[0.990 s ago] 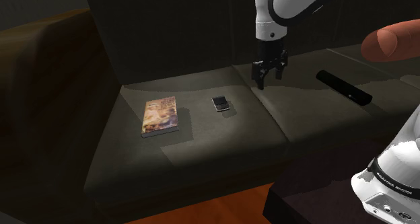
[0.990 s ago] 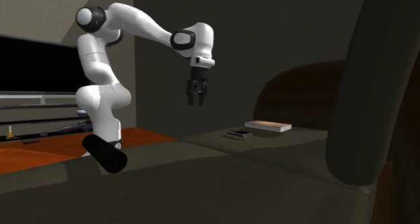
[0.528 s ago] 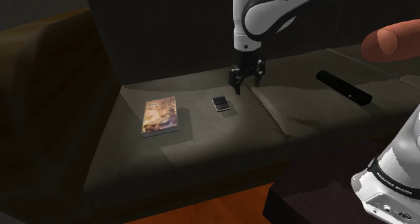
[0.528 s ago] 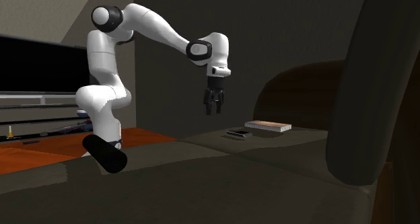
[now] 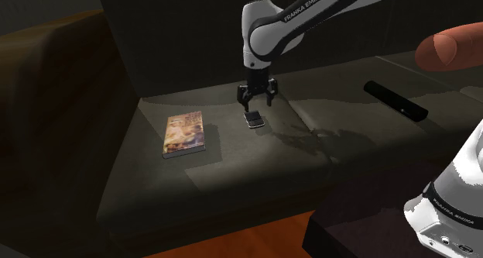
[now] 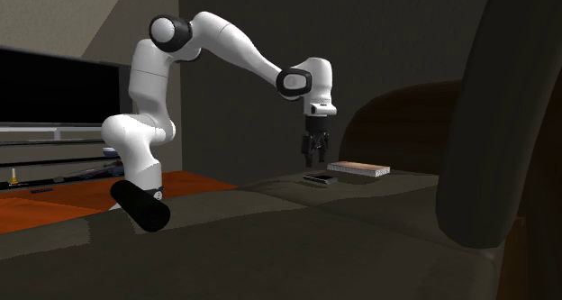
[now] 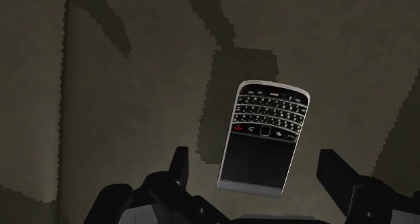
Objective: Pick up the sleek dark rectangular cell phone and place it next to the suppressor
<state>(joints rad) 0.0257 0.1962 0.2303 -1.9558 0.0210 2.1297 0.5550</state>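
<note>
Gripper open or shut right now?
Open. In the wrist view the gripper has its two black fingers standing apart, and the cell phone lies face up between them, untouched.

The white arm (image 6: 243,50) reaches out with its elbow high (well above the gripper (image 5: 257,101)), wrist bent, gripper pointing straight down, black fingers (image 7: 178,167) spread apart.

Dim throughout, with a faint pool of light on the sofa seat (image 5: 232,163) and jagged-edged shadows across it.
</note>
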